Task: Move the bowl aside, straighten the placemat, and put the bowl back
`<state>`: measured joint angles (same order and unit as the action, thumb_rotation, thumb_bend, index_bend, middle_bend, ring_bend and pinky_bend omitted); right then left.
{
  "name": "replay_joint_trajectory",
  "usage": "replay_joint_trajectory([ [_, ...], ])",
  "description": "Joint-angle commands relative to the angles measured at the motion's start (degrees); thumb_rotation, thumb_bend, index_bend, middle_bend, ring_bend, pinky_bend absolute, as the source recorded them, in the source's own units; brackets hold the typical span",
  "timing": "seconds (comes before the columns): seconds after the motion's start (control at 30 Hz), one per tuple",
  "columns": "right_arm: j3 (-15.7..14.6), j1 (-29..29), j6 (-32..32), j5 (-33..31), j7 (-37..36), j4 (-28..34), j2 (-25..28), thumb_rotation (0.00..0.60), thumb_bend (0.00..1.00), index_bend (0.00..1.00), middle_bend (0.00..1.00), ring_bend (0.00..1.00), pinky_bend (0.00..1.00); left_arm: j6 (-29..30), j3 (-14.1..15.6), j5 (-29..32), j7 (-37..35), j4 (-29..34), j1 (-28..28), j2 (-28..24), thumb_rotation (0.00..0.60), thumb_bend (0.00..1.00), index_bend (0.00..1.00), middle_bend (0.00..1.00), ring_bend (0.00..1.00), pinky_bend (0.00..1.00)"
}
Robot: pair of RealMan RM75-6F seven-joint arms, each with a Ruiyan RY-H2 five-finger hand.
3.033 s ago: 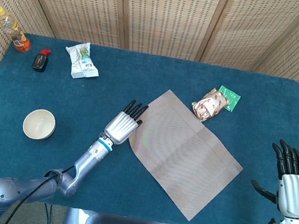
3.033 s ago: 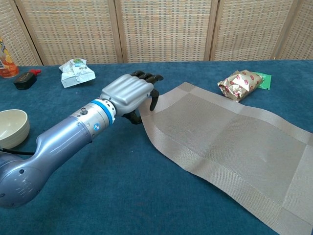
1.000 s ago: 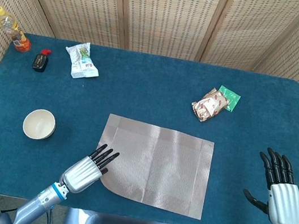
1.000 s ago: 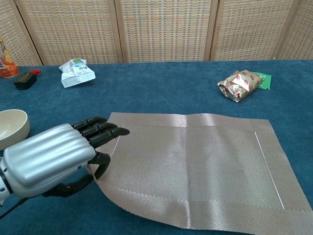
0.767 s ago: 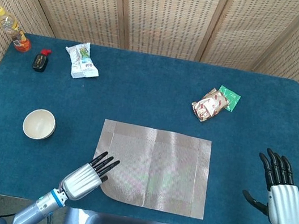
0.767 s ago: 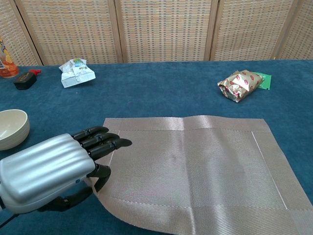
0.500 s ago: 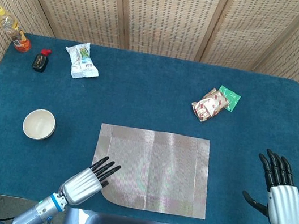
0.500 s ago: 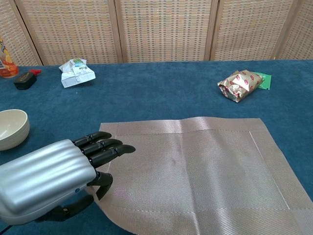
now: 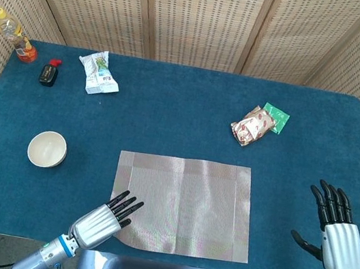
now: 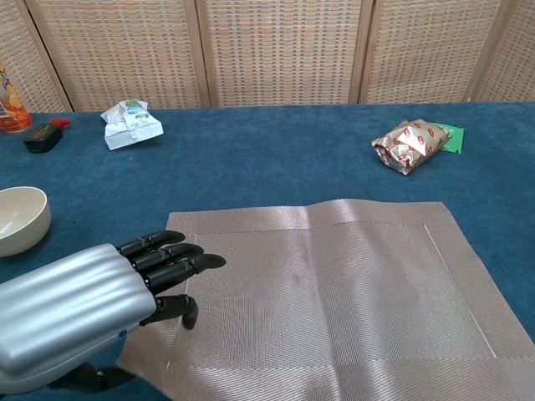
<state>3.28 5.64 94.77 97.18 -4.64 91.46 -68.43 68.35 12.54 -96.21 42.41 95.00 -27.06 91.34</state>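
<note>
The tan woven placemat lies on the blue table, its sides square to the front edge. My left hand is at the mat's near-left corner, its fingers stretched out over the corner, and the corner is still bent up by them. The cream bowl stands upright and empty on the cloth, left of the mat and apart from it. My right hand hovers at the front right with its fingers spread and nothing in it, well clear of the mat; the chest view does not show it.
A foil snack pack and a green packet lie behind the mat at right. A white snack bag, a small black item and a bottle sit at the back left.
The mat has turned from a diagonal to square and slid toward the front edge. Its near-left corner, curled up half a second ago, is still bent up. The left hand drew back with it.
</note>
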Motion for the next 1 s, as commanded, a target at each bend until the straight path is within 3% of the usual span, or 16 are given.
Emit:
replay_joint_trajectory([
  [0.03, -0.03, -0.09, 0.24, 0.22, 0.11, -0.02, -0.07, 0.600, 0.21, 0.03, 0.00, 0.00, 0.00, 0.48, 0.17, -0.52, -0.94, 0.37, 0.56, -1.12, 0.600, 0.18, 0.12, 0.00, 0.00, 0.00],
  [0.23, -0.22, -0.17, 0.25, 0.60, 0.52, 0.07, -0.11, 0.600, 0.21, 0.03, 0.00, 0.00, 0.00, 3.25, 1.46, -2.44, -3.99, 2.38, 2.63, -4.30, 0.600, 0.18, 0.08, 0.00, 0.00, 0.00],
  [0.43, -0.74, -0.40, 0.31, 1.35, 1.57, 0.40, -0.14, 0.600, 0.21, 0.03, 0.00, 0.00, 0.00, 10.30, 2.64, -5.93, -7.28, 4.29, 5.79, -9.31, 0.600, 0.18, 0.07, 0.00, 0.00, 0.00],
  [0.6, -1.28, -0.56, 0.26, 2.24, 2.83, 0.86, -0.28, 0.600, 0.21, 0.03, 0.00, 0.00, 0.00, 15.86, 0.18, -5.18, -12.92, 4.05, 7.85, -13.65, 0.600, 0.18, 0.07, 0.00, 0.00, 0.00],
  [0.73, -1.76, -0.61, 0.23, 3.21, 3.87, 1.02, -0.61, 0.600, 0.21, 0.03, 0.00, 0.00, 0.00, 18.64, -2.85, -0.93, -17.52, 1.82, 9.41, -16.12, 0.600, 0.18, 0.12, 0.00, 0.00, 0.00],
  [1.0, -2.85, -0.71, -0.13, 4.97, 5.59, 1.36, -1.21, 0.600, 0.21, 0.03, 0.00, 0.00, 0.00, 18.99, -6.77, 5.19, -25.76, -7.27, 11.34, -16.59, 0.600, 0.18, 0.25, 0.00, 0.00, 0.00],
])
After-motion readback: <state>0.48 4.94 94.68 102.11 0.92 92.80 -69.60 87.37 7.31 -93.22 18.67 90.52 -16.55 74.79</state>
